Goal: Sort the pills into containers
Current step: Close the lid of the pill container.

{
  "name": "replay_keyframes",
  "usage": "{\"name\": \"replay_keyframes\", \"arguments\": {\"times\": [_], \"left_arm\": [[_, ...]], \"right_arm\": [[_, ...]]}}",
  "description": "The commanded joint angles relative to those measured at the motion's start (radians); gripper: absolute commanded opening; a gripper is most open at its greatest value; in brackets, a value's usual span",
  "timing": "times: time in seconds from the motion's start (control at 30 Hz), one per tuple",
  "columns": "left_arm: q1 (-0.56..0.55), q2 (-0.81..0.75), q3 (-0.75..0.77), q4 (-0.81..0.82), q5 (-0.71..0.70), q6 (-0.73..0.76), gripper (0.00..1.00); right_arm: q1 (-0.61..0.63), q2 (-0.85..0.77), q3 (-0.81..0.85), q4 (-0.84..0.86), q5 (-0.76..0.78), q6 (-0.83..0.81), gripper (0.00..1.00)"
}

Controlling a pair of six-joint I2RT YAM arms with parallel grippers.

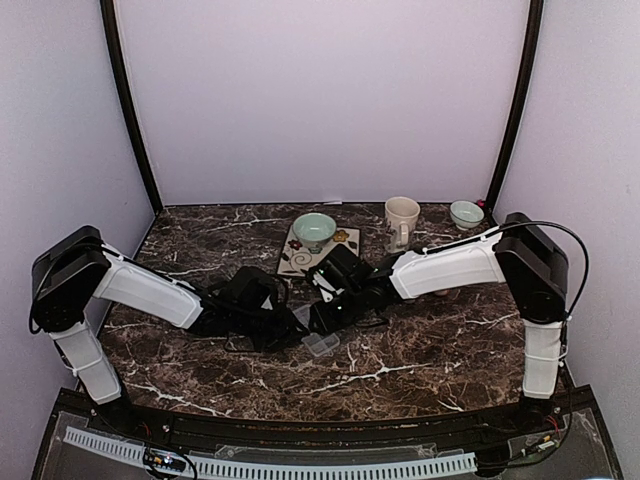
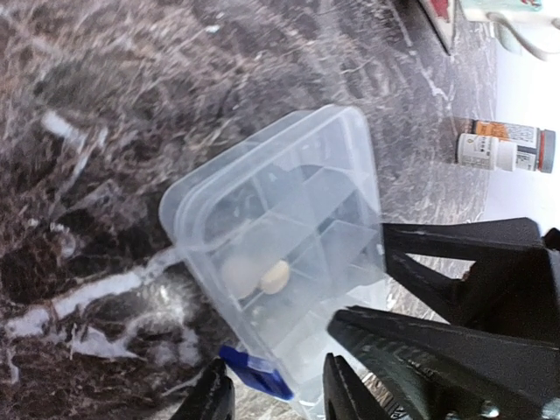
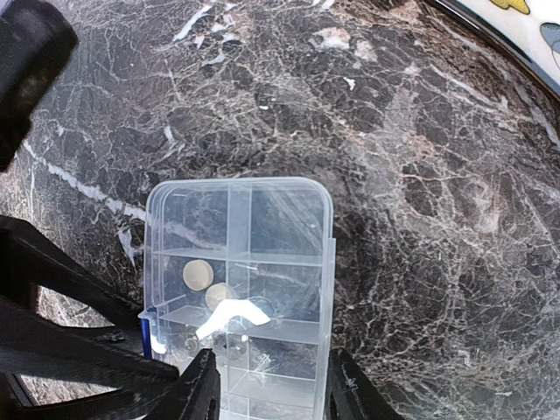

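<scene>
From above, you had the box [image 1: 320, 344] at the middle of the table [image 1: 430, 350]. Open marble ran to the near edge, with bowl [image 1: 314, 229] and mug [image 1: 402, 220] at the far edge.

Left wrist: your left gripper [image 2: 278, 395] narrowly straddled the box's clasp [image 2: 254, 372] end, grip unclear; bottles [image 2: 503, 149] stood close together.

Right wrist: your right gripper [image 3: 273, 394] was still open over the box's near end; two pills [image 3: 199, 274] sat in one compartment [image 3: 175, 284].
</scene>
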Motion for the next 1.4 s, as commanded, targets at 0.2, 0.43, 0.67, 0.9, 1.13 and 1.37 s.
{"name": "replay_keyframes", "arguments": {"times": [0.2, 0.43, 0.67, 0.9, 1.13, 1.37], "left_arm": [[-0.013, 0.017, -0.004, 0.031, -0.038, -0.064, 0.36], [-0.013, 0.047, 0.014, 0.046, -0.028, -0.072, 0.27], [-0.013, 0.089, 0.030, 0.065, -0.003, -0.083, 0.19], [-0.013, 0.133, 0.043, 0.077, 0.014, -0.083, 0.13], [-0.012, 0.178, 0.047, 0.104, 0.026, -0.087, 0.08], [-0.003, 0.245, 0.061, 0.155, 0.054, -0.079, 0.02]], "right_arm": [[0.003, 0.041, -0.051, -0.118, -0.036, -0.024, 0.39], [0.000, 0.040, -0.058, -0.117, -0.043, -0.027, 0.39], [0.000, 0.040, -0.059, -0.119, -0.051, -0.027, 0.38], [0.000, 0.048, -0.052, -0.127, -0.066, -0.034, 0.37], [0.000, 0.063, -0.038, -0.132, -0.085, -0.036, 0.35], [0.000, 0.082, -0.035, -0.133, -0.114, -0.036, 0.35]]}}
